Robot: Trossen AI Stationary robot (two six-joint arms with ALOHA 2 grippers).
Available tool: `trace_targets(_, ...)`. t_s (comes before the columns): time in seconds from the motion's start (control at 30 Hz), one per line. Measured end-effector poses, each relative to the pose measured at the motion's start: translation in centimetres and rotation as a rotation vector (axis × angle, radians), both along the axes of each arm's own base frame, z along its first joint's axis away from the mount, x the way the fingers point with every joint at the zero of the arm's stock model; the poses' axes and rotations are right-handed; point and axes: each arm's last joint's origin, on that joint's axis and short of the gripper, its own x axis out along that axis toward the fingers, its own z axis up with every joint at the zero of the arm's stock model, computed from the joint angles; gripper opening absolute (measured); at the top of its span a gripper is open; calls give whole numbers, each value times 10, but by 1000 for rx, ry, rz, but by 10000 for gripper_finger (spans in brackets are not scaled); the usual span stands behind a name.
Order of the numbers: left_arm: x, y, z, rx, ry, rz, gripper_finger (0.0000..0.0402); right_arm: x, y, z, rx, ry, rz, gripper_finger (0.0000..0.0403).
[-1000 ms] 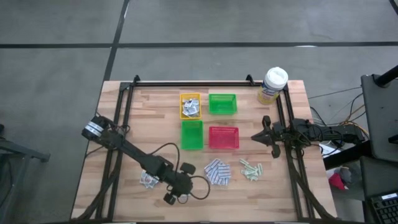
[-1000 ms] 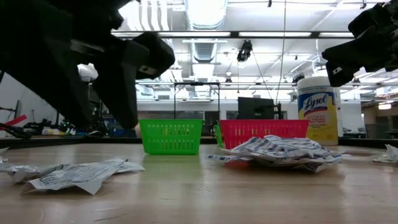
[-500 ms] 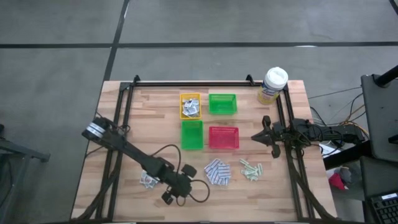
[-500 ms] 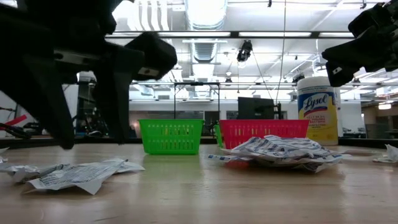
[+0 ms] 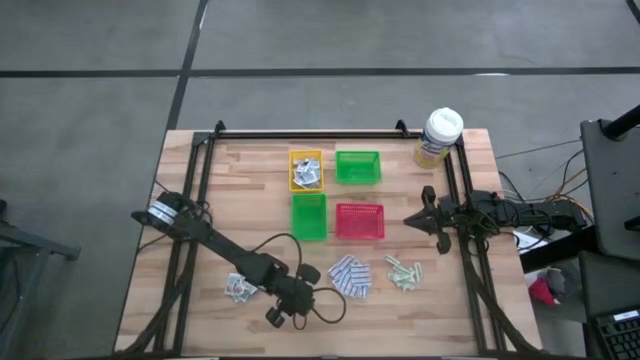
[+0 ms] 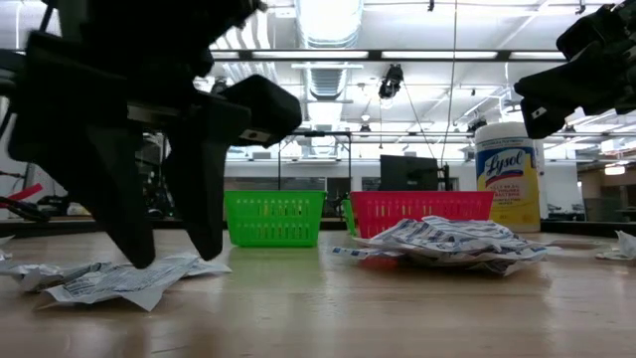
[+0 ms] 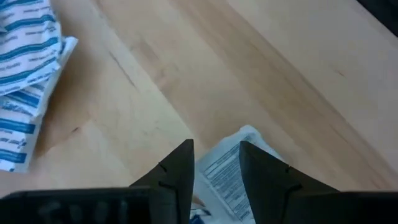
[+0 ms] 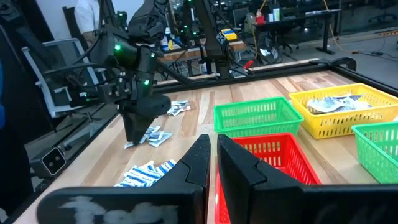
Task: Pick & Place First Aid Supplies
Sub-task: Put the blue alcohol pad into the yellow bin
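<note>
a: where's the left gripper right now?

b: low over the near-left part of the table, its fingers straddling a white-grey sachet at the edge of the small heap there. the jaws stand apart with the packet's printed face between them; i can't say the tips have bitten on it yet.

a: so what makes this pinch go well?

b: the sachet is thin and lies flat on the wood, so i'd judge the tips need to go right down to the board and close on a raised or crumpled edge, not on the flat middle. it overlaps its neighbours, so a slow lift would show whether a second packet comes up with it.

a: and the rest of the supplies?

b: the blue-and-white pads lie in a pile near the middle front, the pale green strips just to their right. some sachets already sit in the yellow tray; that looks like the likely home for this one.

a: the right gripper?

b: parked at the table's right edge, fingers pressed nearly together, holding nothing.
</note>
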Motion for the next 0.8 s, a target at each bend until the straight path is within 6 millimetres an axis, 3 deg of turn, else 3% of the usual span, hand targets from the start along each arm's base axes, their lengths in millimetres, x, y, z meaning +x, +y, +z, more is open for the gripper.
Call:
trace_targets(0.43, 5, -1, -17, -13, 45, -2, 117, 0, 0, 0, 0, -1, 0, 28)
trace_targets(0.8, 10, -4, -11, -28, 36, 0, 18, 0, 0, 0, 0, -1, 0, 28)
